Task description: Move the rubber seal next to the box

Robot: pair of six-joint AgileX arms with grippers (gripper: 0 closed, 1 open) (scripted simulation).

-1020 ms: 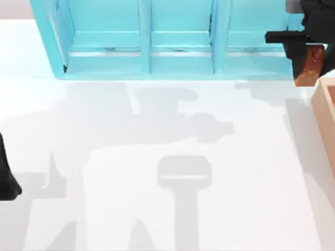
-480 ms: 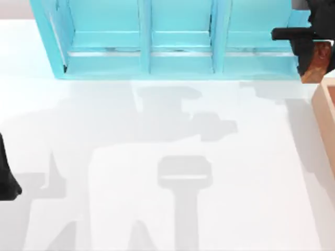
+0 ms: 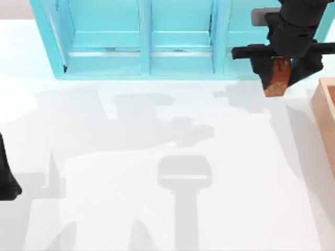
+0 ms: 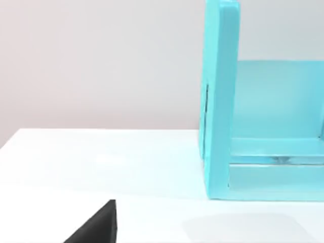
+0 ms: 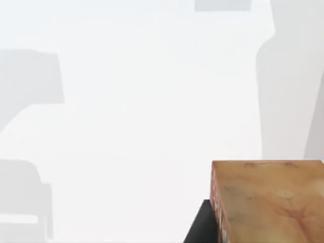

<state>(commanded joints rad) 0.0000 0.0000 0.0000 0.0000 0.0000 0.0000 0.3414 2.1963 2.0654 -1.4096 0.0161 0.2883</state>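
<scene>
— While my right gripper (image 3: 276,73) clamps the rubber seal (image 3: 277,77) above the table (image 3: 157,209), in front of the turquoise shelf unit (image 3: 146,42), where should I take it?

— Toward the box (image 3: 325,112) at the table's right edge; you're near it but clearly apart.

— How do I set it down well?

— I'd judge: carry it level, lower beside the pale rim, not over it, and let go only once the seal's base rests flat. Your left arm (image 3: 6,178)?

— Parked at the left edge; I can't tell how its fingers stand.
</scene>
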